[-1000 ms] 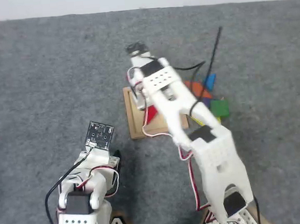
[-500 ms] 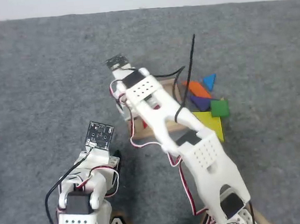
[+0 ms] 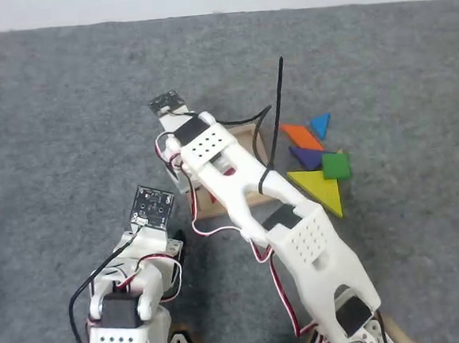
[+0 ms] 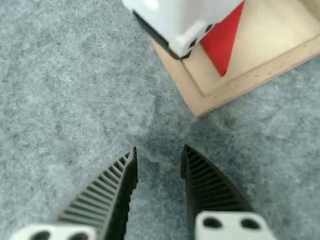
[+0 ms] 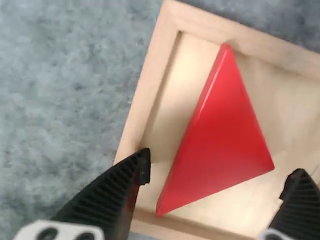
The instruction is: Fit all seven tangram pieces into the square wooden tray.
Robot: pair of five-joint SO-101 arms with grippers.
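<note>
The square wooden tray (image 5: pixel 150 100) holds a red triangle (image 5: pixel 225 145) lying flat in one corner. My right gripper (image 5: pixel 220 167) hangs open just above it, one finger over the tray's rim and the other over the tray floor. In the high view the right arm (image 3: pixel 237 171) covers most of the tray (image 3: pixel 255 138). Right of the tray lie orange (image 3: pixel 301 136), blue (image 3: pixel 319 123), purple (image 3: pixel 306 157), green (image 3: pixel 336 165) and yellow (image 3: pixel 318 188) pieces. My left gripper (image 4: pixel 160 152) is open and holds nothing, low over the carpet short of the tray's corner (image 4: pixel 235 85).
Grey carpet (image 3: pixel 68 136) covers the table, with free room left of the tray and behind it. The left arm (image 3: pixel 141 258) stands near the front edge. The right arm's white body (image 4: pixel 185 20) overhangs the tray in the left wrist view.
The right arm has swung left across the tray, and the yellow triangle it covered now shows. The left arm has stayed where it was.
</note>
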